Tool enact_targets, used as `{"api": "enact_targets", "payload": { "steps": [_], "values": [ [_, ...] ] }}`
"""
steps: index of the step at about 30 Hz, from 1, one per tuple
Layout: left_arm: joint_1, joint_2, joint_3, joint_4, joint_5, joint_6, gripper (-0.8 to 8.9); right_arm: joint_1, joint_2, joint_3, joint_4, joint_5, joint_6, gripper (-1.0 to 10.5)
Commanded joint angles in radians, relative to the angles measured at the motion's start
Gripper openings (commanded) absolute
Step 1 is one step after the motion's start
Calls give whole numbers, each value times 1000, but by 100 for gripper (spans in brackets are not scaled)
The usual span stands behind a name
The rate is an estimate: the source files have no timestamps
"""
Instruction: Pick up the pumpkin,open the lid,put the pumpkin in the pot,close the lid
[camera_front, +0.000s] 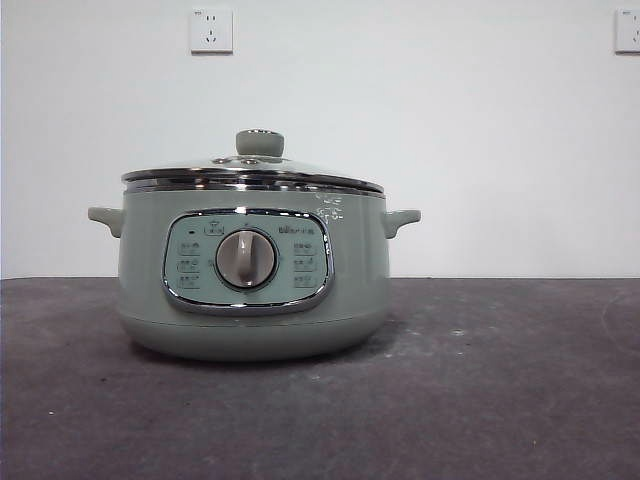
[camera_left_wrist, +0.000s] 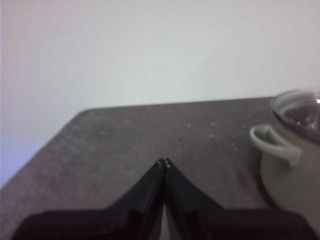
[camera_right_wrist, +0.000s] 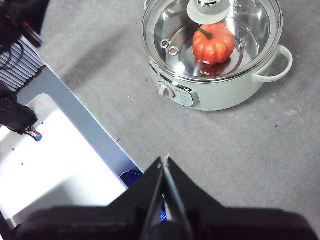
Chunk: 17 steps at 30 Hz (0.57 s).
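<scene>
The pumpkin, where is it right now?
The pumpkin sits inside the pot, seen through the glass lid in the right wrist view. The lid is closed on the pot; neither gripper is near it.

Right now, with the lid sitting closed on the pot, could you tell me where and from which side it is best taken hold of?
Take the lid by its round green knob, coming straight down from above. The knob stands proud at the centre of the shallow glass dome, the only part narrow enough to pinch; the chrome rim sits flush on the pot. Both tools are shut and away from it.
</scene>
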Motion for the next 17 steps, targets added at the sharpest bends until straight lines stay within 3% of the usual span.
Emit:
{"api": "enact_targets", "payload": {
  "steps": [1, 17],
  "values": [
    [4, -36, -43, 1, -5, -28, -4, 1, -4, 0, -12, 3, 10, -1],
    [3, -40, -114, -77, 1, -78, -4, 1, -5, 0, -12, 2, 9, -1]
  ]
}}
